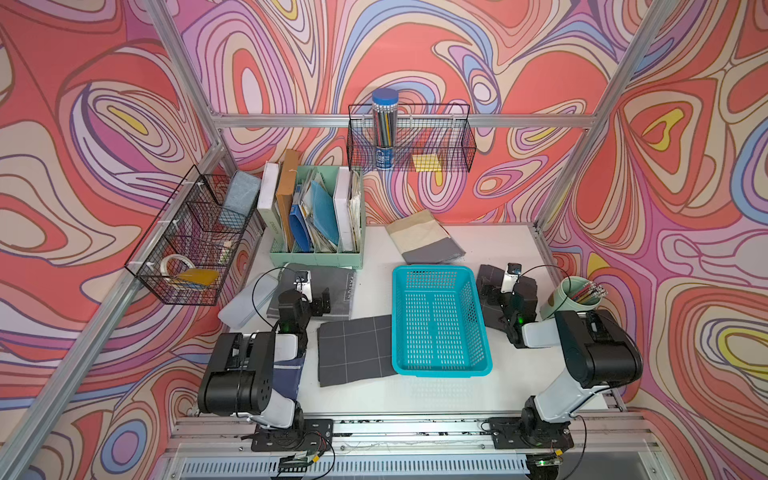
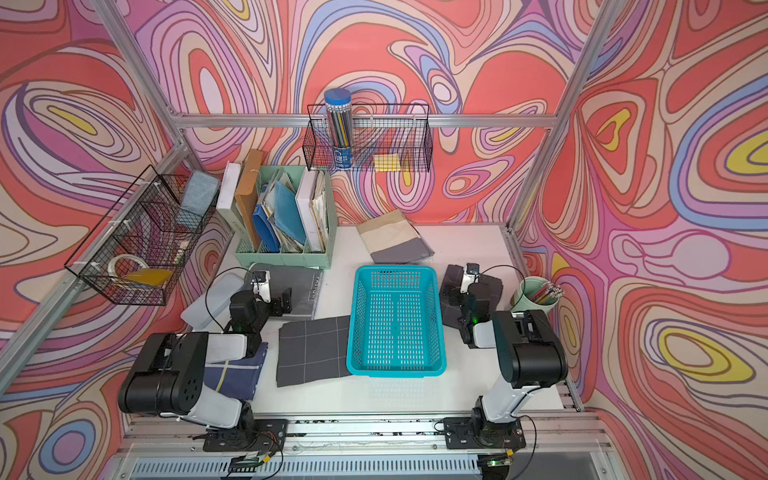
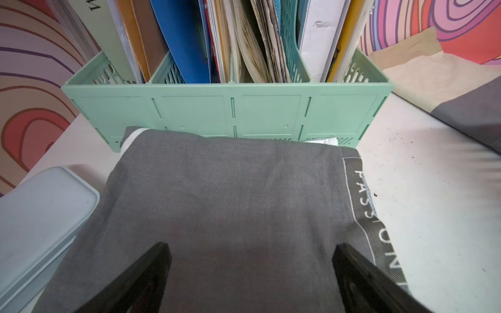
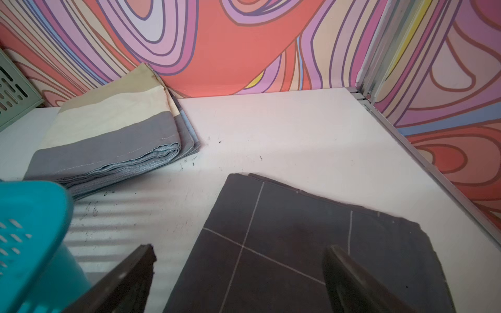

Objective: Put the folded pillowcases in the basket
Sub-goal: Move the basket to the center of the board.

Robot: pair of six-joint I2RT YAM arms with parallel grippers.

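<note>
The turquoise basket (image 1: 434, 271) (image 2: 397, 269) stands empty mid-table; its corner (image 4: 29, 216) shows in the right wrist view. Several folded pillowcases lie around it. A plain grey one with a lettered band (image 3: 230, 195) lies under my open left gripper (image 3: 250, 245) (image 1: 306, 298). A dark gridded one (image 4: 298, 244) lies under my open right gripper (image 4: 240, 248) (image 1: 505, 291), right of the basket. Another dark gridded one (image 1: 353, 351) lies against the basket's left side. A beige-and-grey one (image 1: 424, 241) (image 4: 108, 130) lies behind it. Neither gripper holds anything.
A mint-green file organiser (image 1: 316, 253) (image 3: 227, 113) full of papers stands just beyond the grey pillowcase. A pale blue lidded box (image 1: 245, 305) lies at its left. A green cup of pencils (image 1: 571, 297) stands at the right edge. Black wire baskets (image 1: 187, 241) (image 1: 409, 139) hang on the walls.
</note>
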